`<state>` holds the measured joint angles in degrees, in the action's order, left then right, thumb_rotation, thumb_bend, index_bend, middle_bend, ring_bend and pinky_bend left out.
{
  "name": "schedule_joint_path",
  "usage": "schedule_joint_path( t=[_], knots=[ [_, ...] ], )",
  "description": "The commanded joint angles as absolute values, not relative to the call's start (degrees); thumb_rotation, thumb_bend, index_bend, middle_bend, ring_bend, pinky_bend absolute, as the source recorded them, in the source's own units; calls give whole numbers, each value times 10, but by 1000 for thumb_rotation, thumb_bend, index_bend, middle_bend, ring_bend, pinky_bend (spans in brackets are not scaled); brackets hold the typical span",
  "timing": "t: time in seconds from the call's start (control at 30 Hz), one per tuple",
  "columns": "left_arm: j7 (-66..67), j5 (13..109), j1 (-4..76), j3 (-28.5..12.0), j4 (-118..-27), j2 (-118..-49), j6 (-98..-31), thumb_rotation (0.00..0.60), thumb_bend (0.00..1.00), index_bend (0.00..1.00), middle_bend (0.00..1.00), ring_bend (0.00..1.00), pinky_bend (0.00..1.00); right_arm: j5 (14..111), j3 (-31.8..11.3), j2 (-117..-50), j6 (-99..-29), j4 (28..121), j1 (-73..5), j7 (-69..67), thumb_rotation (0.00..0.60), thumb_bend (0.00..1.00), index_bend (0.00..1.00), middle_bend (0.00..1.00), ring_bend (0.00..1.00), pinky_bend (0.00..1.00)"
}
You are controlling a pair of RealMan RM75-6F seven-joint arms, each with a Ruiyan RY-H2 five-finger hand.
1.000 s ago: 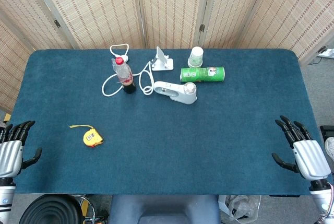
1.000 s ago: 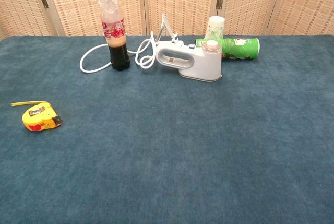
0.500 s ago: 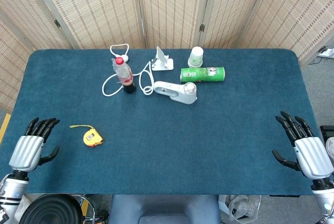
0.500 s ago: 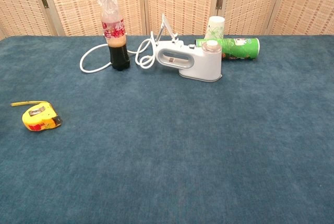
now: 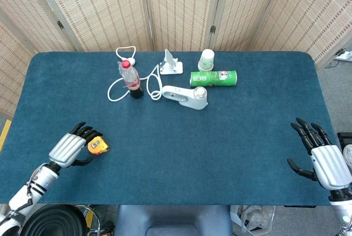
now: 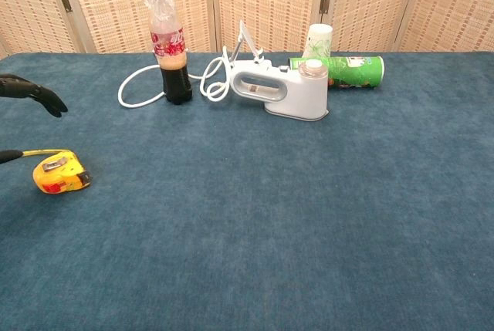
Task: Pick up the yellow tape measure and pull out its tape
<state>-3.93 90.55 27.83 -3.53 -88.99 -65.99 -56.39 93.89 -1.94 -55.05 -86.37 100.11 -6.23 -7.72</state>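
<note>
My left hand (image 5: 70, 149) covers part of the yellow tape measure (image 5: 98, 146) in head view; contact unclear. Chest view crops it to fingers (image 6: 31, 90). Right hand (image 5: 324, 162) is absent there.

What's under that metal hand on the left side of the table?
The left hand hovers open above the yellow tape measure, which lies on the blue table. The hand hides part of the measure and its short pulled-out tape from above; the chest view shows both.

yellow tape measure (image 5: 97, 146) (image 6: 60, 175), small rounded case with a metal clip on top and red trim, lying flat on the blue table's near left part, a short bit of yellow tape sticking out leftward
</note>
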Motion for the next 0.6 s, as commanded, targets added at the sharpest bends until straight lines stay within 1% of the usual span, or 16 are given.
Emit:
schedule_joint_path(
  t=[0.03, 0.07, 0.1, 0.17, 0.27, 0.33, 0.37, 0.43, 0.6],
  knots=[
    [-47, 892, 318, -33, -884, -670, -512, 320, 595, 219, 262, 112, 43, 938, -19, -551, -864, 999, -62, -79, 600, 315, 65, 69, 168, 77],
    [-51, 889, 323, -34, -883, -673, -505, 231, 676, 219, 262, 107, 41, 938, -19, -552, -864, 999, -62, -80, 600, 315, 65, 69, 168, 77],
    [-52, 887, 329, -34, -880, -678, -499, 164, 726, 219, 262, 105, 40, 937, -19, -552, -864, 997, -61, -81, 600, 315, 65, 69, 168, 77],
    [-47, 882, 338, -33, -873, -687, -488, 136, 756, 219, 263, 105, 40, 936, -19, -553, -864, 996, -61, -82, 600, 315, 65, 69, 168, 77],
    [-37, 868, 350, -33, -864, -700, -469, 105, 761, 219, 263, 102, 37, 936, -19, -555, -863, 993, -62, -83, 600, 315, 65, 69, 169, 77],
    [-21, 853, 358, -33, -854, -710, -454, 73, 761, 218, 262, 99, 35, 934, -19, -557, -861, 992, -63, -84, 600, 315, 65, 69, 169, 77],
    [-11, 843, 361, -33, -847, -716, -447, 40, 760, 219, 262, 98, 33, 934, -19, -557, -860, 991, -63, -85, 600, 315, 65, 69, 169, 77],
    [1, 826, 365, -33, -839, -723, -437, 3, 760, 224, 263, 98, 32, 933, -19, -558, -861, 989, -62, -86, 600, 315, 65, 69, 169, 77],
    [28, 789, 367, -32, -826, -734, -425, 0, 760, 229, 280, 101, 32, 931, -19, -559, -860, 984, -62, -90, 600, 315, 65, 69, 170, 77]
  ],
)
